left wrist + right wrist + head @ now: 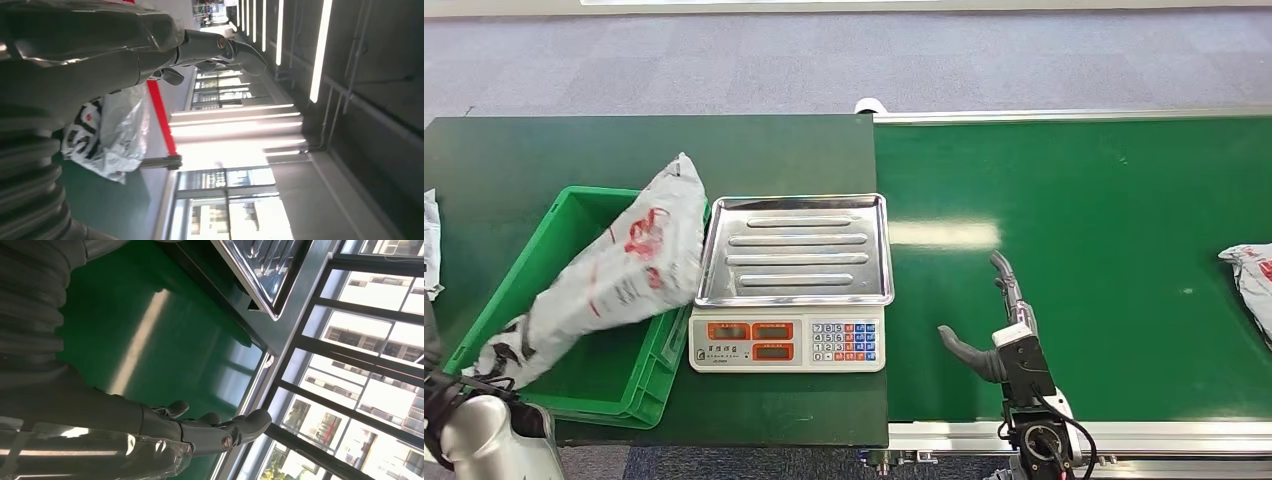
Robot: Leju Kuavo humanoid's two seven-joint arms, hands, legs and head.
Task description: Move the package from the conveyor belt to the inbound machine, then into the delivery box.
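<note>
Two green surfaces, table point(624, 150) beside conveyor belt point(1084, 200); right hand point(994, 330) open, left unclear.

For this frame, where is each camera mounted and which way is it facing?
Head view: high on the body, looking forward and down at the scale, green bin, package and conveyor belt; right robot hand shows.
Left wrist view: behind the left robot hand, facing ceiling lights and windows past a package.
Right wrist view: behind the right robot hand, facing windows.
Shared: head and right wrist views show belt and scale tray.
</note>
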